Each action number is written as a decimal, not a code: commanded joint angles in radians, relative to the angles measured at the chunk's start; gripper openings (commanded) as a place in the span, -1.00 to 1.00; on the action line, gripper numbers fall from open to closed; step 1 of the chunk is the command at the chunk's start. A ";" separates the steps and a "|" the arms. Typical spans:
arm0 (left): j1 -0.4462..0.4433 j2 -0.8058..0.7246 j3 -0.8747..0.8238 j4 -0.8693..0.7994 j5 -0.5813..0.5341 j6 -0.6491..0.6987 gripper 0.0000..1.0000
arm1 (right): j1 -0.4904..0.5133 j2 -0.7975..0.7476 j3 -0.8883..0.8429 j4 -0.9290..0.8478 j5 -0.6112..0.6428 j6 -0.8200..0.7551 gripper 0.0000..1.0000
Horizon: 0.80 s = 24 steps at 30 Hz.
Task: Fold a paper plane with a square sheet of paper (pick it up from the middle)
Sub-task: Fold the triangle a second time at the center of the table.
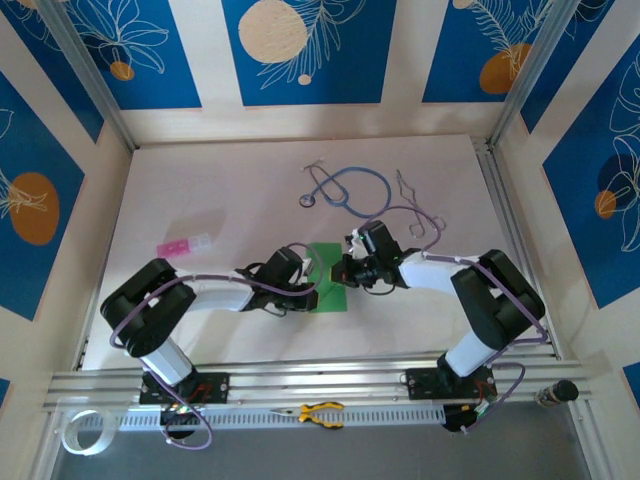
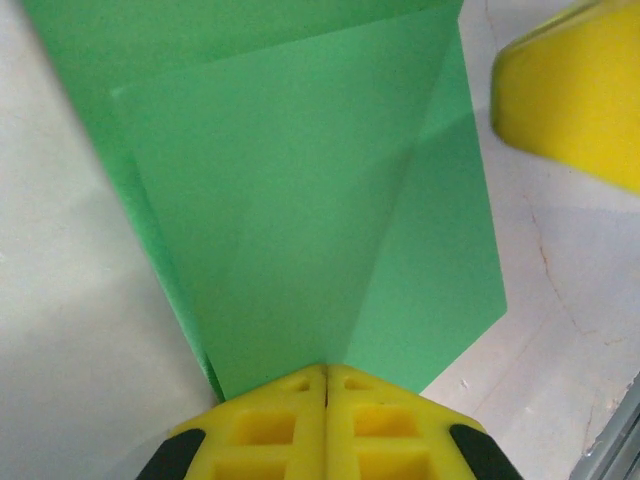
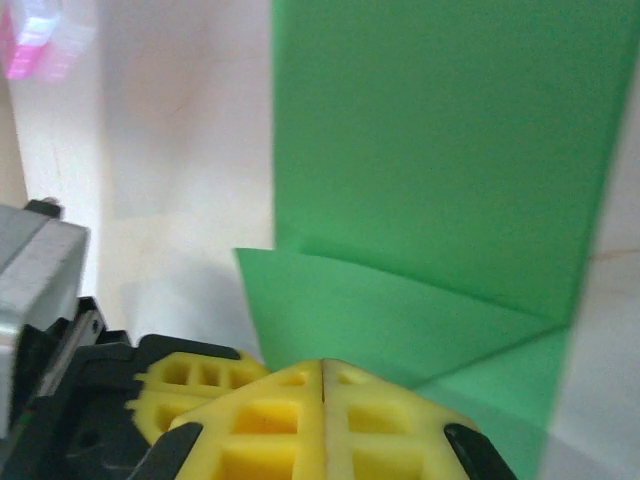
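The left tool (image 2: pixel 325 372) is seen closed. Its two yellow fingertips are pressed together with only a thin seam between them, right at the near edge of the square sheet of paper (image 2: pixel 300 200). The right tool (image 3: pixel 322 368) is likewise shut tight, its tips set against the opposite edge of the sheet. Whether paper is pinched between either pair of tips, or merely pressed down, cannot be told.

The sheet, bright green and matte, is found on the white surface (image 1: pixel 200 190) between the two tools, toward the near side. It is already partly folded: flaps are turned over it, and slanting creases can be traced to the fingertips.

The paper is judged to be very light, thin and limp, easily creased or torn, and likely to slide on the smooth surface. It would best be taken hold of at a folded edge or along the centre crease, where the layers are doubled, with one tool pinning it while the other works.

Farther out, a blue stethoscope (image 1: pixel 345 190) is laid toward the far side, and a pink and white piece (image 1: pixel 185 244) lies to the left. Yellow-handled pliers (image 1: pixel 320 412) are seen on the rail by the arm bases. No brand, label or readable writing is found.
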 commanded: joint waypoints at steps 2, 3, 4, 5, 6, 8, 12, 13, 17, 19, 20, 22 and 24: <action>-0.004 0.027 -0.032 -0.056 -0.010 -0.012 -1.00 | 0.053 0.046 0.030 -0.011 -0.013 -0.005 -1.00; -0.004 0.027 -0.033 -0.054 -0.010 -0.014 -1.00 | 0.064 0.060 0.030 -0.003 -0.012 0.002 -1.00; -0.004 0.028 -0.035 -0.048 -0.009 -0.017 -1.00 | 0.072 0.073 0.027 0.004 -0.006 0.010 -1.00; -0.004 0.027 -0.035 -0.045 -0.009 -0.019 -1.00 | 0.078 0.082 0.023 0.010 0.002 0.019 -1.00; -0.005 0.027 -0.033 -0.045 -0.009 -0.019 -1.00 | 0.079 0.092 0.014 0.021 0.010 0.029 -1.00; -0.004 0.027 -0.030 -0.047 -0.008 -0.019 -1.00 | 0.075 0.108 -0.005 0.037 0.029 0.044 -1.00; -0.005 0.032 -0.025 -0.046 -0.001 -0.019 -1.00 | 0.043 0.136 -0.019 0.057 0.022 0.046 -1.00; -0.004 0.035 -0.022 -0.047 0.001 -0.017 -1.00 | 0.035 0.136 -0.019 0.049 0.028 0.041 -1.00; -0.004 0.041 -0.021 -0.047 0.000 -0.017 -1.00 | -0.011 0.129 -0.025 0.046 0.030 0.029 -1.00; -0.004 0.043 -0.020 -0.050 0.001 -0.014 -1.00 | -0.034 0.128 -0.014 0.036 0.024 0.016 -1.00; -0.004 0.045 -0.020 -0.048 0.002 -0.014 -1.00 | -0.040 0.129 -0.009 0.032 0.025 0.009 -1.00; -0.005 0.047 -0.021 -0.047 0.002 -0.014 -1.00 | -0.058 0.134 0.002 0.023 0.025 -0.004 -1.00; -0.005 0.052 -0.022 -0.045 0.003 -0.016 -1.00 | -0.078 0.140 0.009 0.018 0.024 -0.008 -1.00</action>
